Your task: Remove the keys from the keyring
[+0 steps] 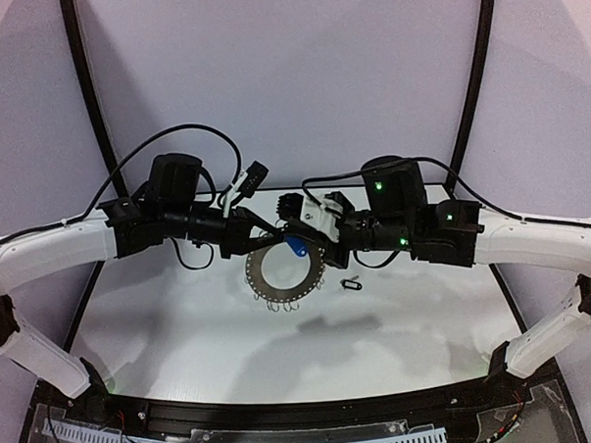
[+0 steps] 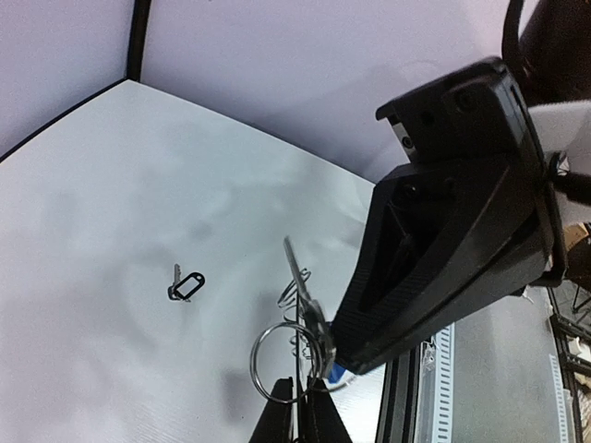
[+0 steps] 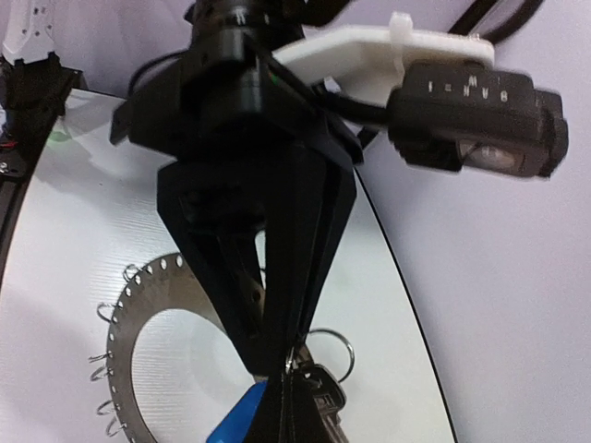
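White table point(image 1: 163, 325), lavender walls round it. Arms reach in from both sides, tips meeting mid-table. Black-head key point(image 1: 351, 284) loose on table, just right of keyring point(image 1: 283, 278), which lies flat. Over its far rim: left gripper point(image 2: 300, 415) pinched on small split ring point(image 2: 275, 362), right gripper point(image 3: 288, 415) pinched on it too, blue key point(image 3: 235, 420) hanging beside its tips.

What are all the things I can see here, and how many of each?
Table: one, white, under everything.
Keyring: one, dark grey with little wire loops, middle of the table.
Blue key: one, blue head, held up above the keyring.
Small ring: one, silver, beside the blue key.
Black-headed keys: two, one lying alone on the table, right of the keyring, one held up beside the blue key.
Left gripper: one, black, shut.
Right gripper: one, black, shut.
Arms: two, white and black, reaching in from either side.
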Robot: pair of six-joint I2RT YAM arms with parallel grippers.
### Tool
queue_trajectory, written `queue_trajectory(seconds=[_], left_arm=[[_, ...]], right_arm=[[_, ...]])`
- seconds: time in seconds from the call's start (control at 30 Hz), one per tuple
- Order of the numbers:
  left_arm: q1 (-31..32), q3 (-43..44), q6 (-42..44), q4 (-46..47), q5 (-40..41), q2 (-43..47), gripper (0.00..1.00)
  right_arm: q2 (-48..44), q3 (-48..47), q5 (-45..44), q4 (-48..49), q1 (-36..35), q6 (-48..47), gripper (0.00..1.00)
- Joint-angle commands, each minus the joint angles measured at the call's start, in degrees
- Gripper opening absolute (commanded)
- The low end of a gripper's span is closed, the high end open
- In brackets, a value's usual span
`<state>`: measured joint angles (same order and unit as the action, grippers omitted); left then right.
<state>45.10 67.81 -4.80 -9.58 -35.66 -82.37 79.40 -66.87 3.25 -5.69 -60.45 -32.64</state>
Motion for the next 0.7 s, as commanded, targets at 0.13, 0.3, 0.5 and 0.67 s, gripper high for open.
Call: queue_trajectory(seconds=[0.13,0.3,0.5,0.67], left_arm=[[0.5,-1.3,-4.8,9.3,-0.1,5.4,0.01],[0.5,-0.6,-4.8,8.6,0.0,4.5,0.01],[0.5,-0.5,-3.7,6.7,3.8,3.3,0.02],[0.5,-0.8,-0.1,3.5,0.9,2.6,0.41]], right_arm=[[1.0,7.3,-5.6,8.6,-0.9,-2.1,0.0],[2.7,6.8,-6.0,12.0,-0.9,1.5,0.0],[0.6,6.0,-5.1,13.1,-1.0,4.7,0.0],[-0.9,3.1,-3.5,7.3,-0.9,-0.1,0.0]])
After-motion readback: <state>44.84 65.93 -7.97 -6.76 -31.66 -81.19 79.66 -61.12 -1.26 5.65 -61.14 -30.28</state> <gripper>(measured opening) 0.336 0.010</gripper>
